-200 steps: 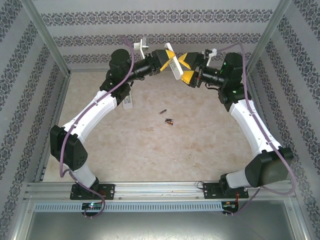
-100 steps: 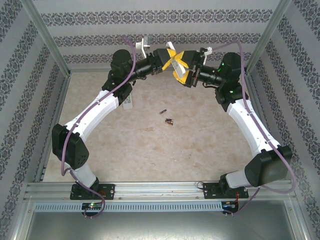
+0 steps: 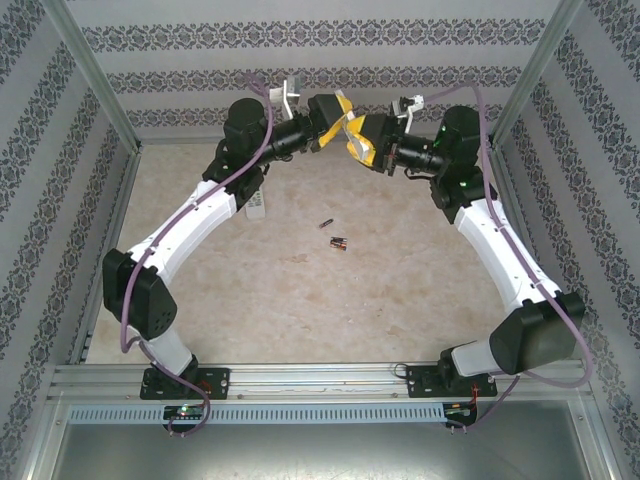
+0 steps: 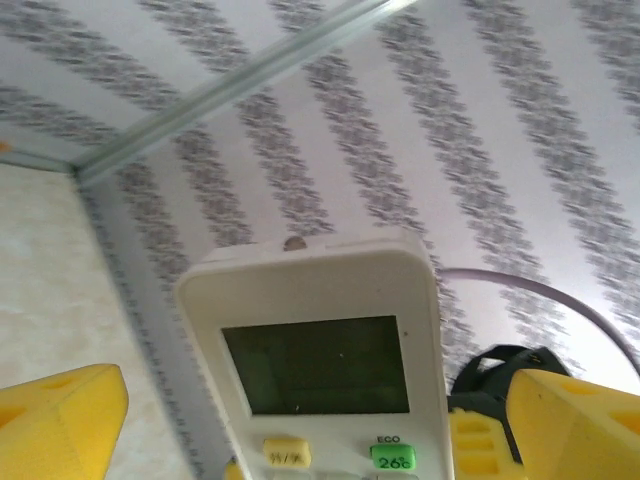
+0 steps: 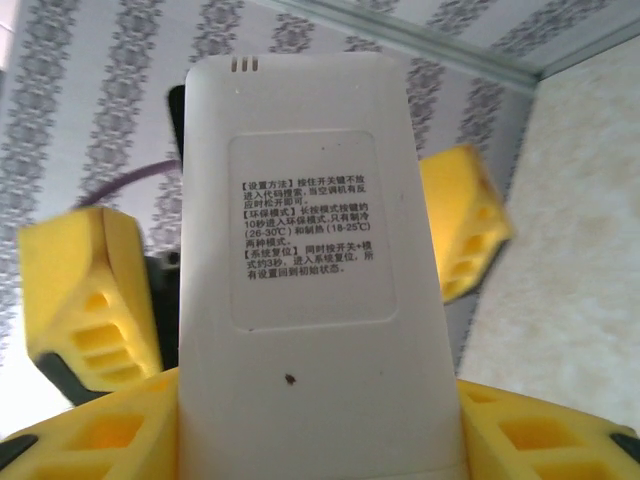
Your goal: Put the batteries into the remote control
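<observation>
The white remote control [image 3: 349,127] hangs in the air at the back of the table, between both grippers. Its back label [image 5: 310,225] faces the right wrist camera, and my right gripper [image 5: 320,440] is shut on its lower sides with both yellow fingers [image 5: 90,435] pressed against it. The display side [image 4: 315,365] faces the left wrist camera. My left gripper [image 4: 320,420] is open, its fingers [image 4: 60,420] standing clear of the remote's edges. Three batteries lie on the table: a single one [image 3: 325,224] and a pair side by side [image 3: 338,242].
A white flat piece [image 3: 257,205] lies on the table under the left arm. Patterned walls and metal frame posts [image 3: 100,95] close in the table on three sides. The cream tabletop [image 3: 330,310] lies between the arms.
My left gripper's jaws have opened off the remote. My right gripper has moved in from the right and closed on the remote.
</observation>
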You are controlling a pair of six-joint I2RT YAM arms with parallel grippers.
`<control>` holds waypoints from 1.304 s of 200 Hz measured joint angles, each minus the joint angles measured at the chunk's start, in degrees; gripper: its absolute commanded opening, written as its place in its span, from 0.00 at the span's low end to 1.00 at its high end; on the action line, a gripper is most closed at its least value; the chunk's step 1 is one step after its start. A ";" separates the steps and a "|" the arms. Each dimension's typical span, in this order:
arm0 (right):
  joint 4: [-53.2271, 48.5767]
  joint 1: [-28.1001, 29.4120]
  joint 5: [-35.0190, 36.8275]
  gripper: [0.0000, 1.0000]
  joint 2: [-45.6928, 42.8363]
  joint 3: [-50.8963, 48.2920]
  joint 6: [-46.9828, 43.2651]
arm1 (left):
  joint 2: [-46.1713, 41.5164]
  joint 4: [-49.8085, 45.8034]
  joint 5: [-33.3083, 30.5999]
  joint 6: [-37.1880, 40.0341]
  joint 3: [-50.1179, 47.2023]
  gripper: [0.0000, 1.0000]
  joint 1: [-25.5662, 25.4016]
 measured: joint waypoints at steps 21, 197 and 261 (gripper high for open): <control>-6.43 -0.26 4.35 0.36 -0.72 -0.61 -11.56 | -1.22 -8.57 -4.31 1.55 1.62 0.96 0.02; -30.51 5.33 23.21 0.84 -1.05 5.84 -38.38 | 0.37 -12.96 -10.25 -1.11 -3.13 0.07 -2.45; -21.44 1.33 23.89 0.80 -7.87 -4.52 -2.47 | -2.99 0.55 -16.35 9.22 -11.56 0.03 -2.45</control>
